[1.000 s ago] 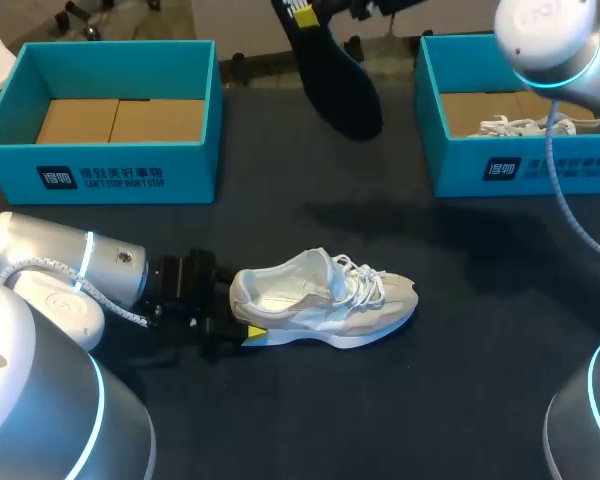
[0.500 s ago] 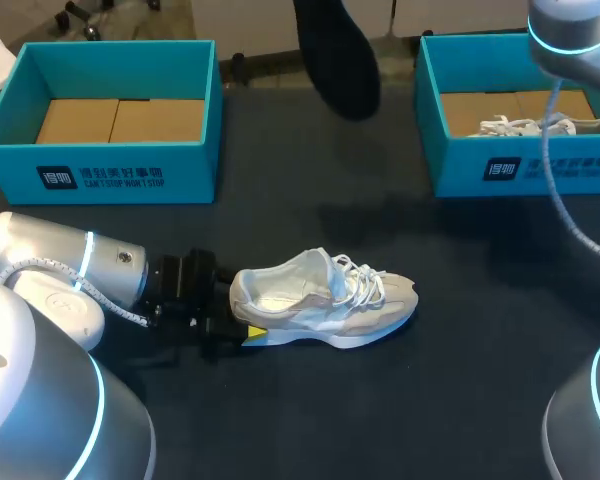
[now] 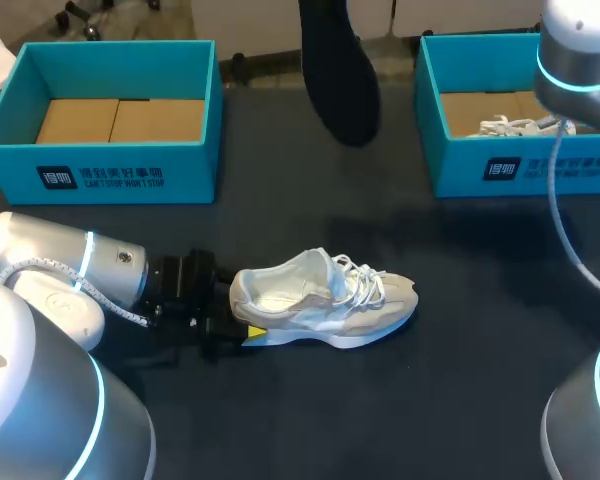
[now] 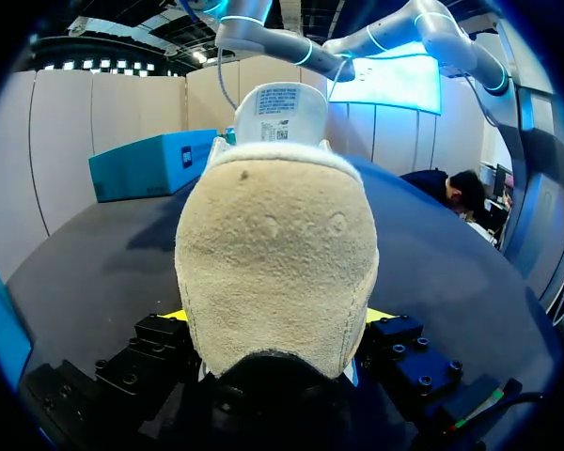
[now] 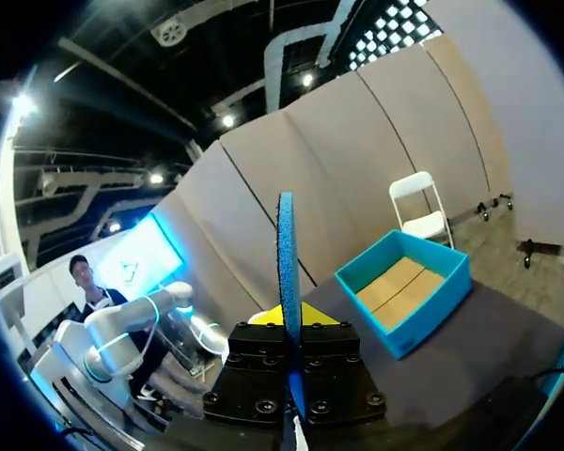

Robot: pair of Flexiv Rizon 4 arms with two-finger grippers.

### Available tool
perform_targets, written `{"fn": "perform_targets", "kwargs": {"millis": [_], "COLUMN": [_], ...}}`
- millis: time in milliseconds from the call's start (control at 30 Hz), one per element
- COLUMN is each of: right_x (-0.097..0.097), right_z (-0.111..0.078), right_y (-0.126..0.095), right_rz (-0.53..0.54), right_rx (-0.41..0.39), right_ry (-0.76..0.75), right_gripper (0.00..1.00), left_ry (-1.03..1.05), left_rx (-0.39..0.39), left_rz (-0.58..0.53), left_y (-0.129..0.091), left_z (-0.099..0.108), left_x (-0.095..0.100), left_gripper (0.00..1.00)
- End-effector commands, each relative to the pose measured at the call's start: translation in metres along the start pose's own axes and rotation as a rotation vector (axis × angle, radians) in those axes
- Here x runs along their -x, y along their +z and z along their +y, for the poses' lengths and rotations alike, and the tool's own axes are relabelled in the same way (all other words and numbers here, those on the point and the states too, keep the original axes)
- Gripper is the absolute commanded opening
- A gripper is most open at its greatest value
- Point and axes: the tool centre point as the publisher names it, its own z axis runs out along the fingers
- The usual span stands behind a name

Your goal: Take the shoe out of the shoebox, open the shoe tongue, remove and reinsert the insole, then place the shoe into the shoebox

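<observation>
Near left: left gripper (image 3: 236,315) clamped on the heel of the shoe (image 3: 325,300), one yellow tip either side. Shoe stands on its sole on the table (image 3: 460,380), long axis left to right, toe right, mouth upward

Far centre: insole (image 3: 340,80) in the air between the two boxes, right gripper (image 5: 291,324) pinching its top end, free end low, hanging downward. Probably it must come nearer and turn toward the toe. Right arm does it

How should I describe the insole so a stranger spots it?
Find the two teal cardboard shoeboxes at the dark table's far side. Between them, the right end effector holds a flat dark foam insole aloft; it alone hangs in the air.
</observation>
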Motion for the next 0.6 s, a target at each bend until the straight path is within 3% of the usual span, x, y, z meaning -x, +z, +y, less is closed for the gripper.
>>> {"fn": "perform_targets", "kwargs": {"millis": [33, 300, 600], "right_x": [-0.023, -0.044, -0.044], "right_z": [-0.025, -0.039, -0.039], "right_y": [-0.013, -0.02, -0.02], "right_rz": [-0.059, -0.124, -0.124], "right_rx": [0.073, 0.151, 0.151], "right_ry": [0.016, 0.028, 0.028], "right_gripper": [0.0, 0.0, 0.0], "left_ry": [0.0, 0.0, 0.0], "left_rx": [0.003, 0.003, 0.003], "left_rz": [-0.001, -0.001, -0.001], "left_y": [0.002, 0.002, 0.002], "left_z": [0.002, 0.002, 0.002], "left_x": [0.003, 0.003, 0.003], "left_gripper": [0.0, 0.0, 0.0]}}
